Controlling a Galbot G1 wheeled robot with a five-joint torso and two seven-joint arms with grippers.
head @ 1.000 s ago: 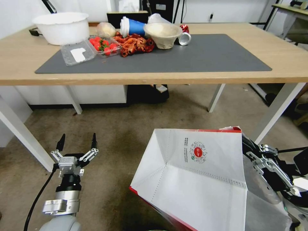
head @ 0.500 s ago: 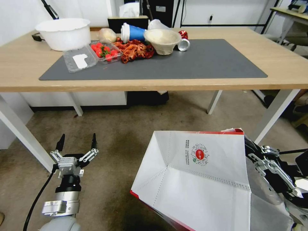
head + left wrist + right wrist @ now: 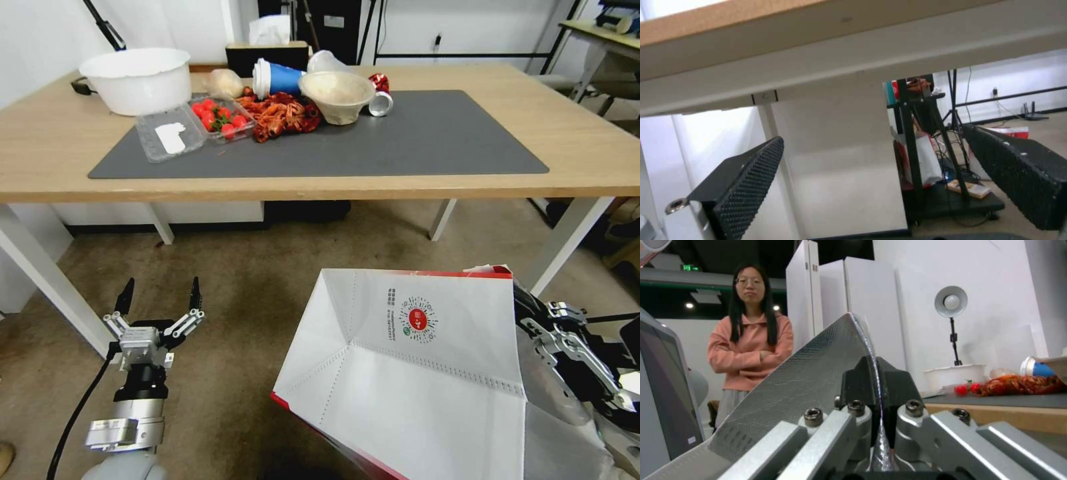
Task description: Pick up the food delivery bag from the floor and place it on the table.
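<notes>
Gripping the food delivery bag (image 3: 427,373) wall, the right tool (image 3: 880,413) holds it above the floor (image 3: 253,287) before the desk's (image 3: 600,133) near edge; left tool (image 3: 160,297) open.

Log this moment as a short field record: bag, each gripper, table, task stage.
bag: food delivery bag lifted, tilted, below tabletop height
right gripper: right gripper with jaws shut on the bag's foil-lined edge
left gripper: left gripper low beside a table leg, jaws open, holding nothing
table: table carries a grey mat with food items at its far left
stage: bag held, not yet on the table
</notes>
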